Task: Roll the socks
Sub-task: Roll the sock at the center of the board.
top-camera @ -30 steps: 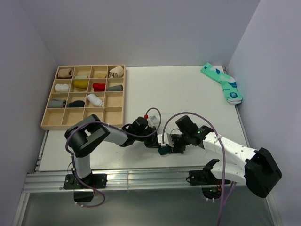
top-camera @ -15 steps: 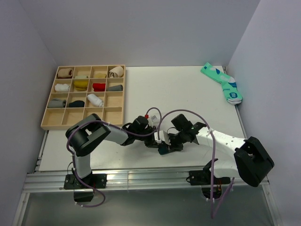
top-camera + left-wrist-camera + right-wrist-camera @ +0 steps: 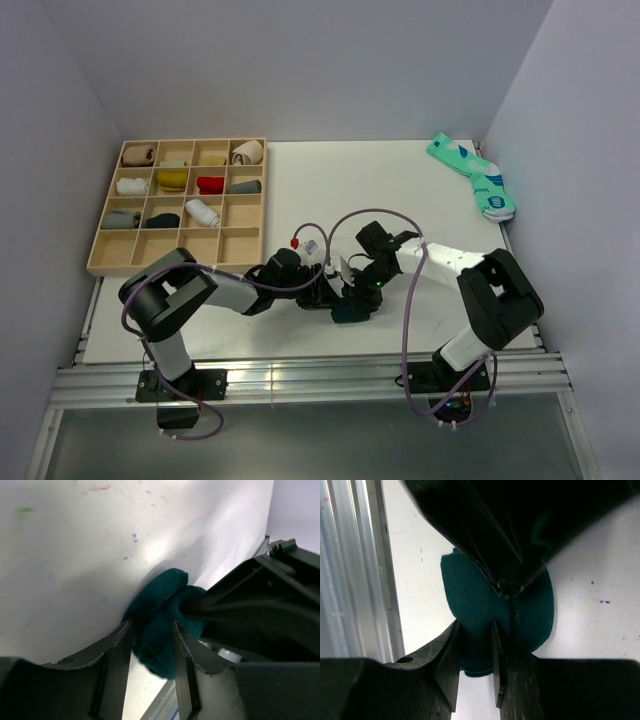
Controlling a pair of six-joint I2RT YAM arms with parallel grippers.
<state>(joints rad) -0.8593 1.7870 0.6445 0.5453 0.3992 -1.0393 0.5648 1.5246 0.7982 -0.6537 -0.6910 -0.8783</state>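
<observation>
Contact point is at the near edge of the table (image 3: 400, 200), centre: dark green sock (image 3: 350, 312) bunched into a small lump. Top view buries it under both wrists, jaws unreadable there. Left wrist cam: left gripper (image 3: 152, 627) part-way apart, straddling the sock, cloth bulging between the fingers. Right wrist cam: right gripper (image 3: 475, 625) narrow, pinching a fold of the same sock, aluminium rail (image 3: 355, 570) just beside. Only the top view shows the far end: wooden tray (image 3: 95, 268) of rolled socks rear left, mint-green pair (image 3: 472, 178) in the far right corner
</observation>
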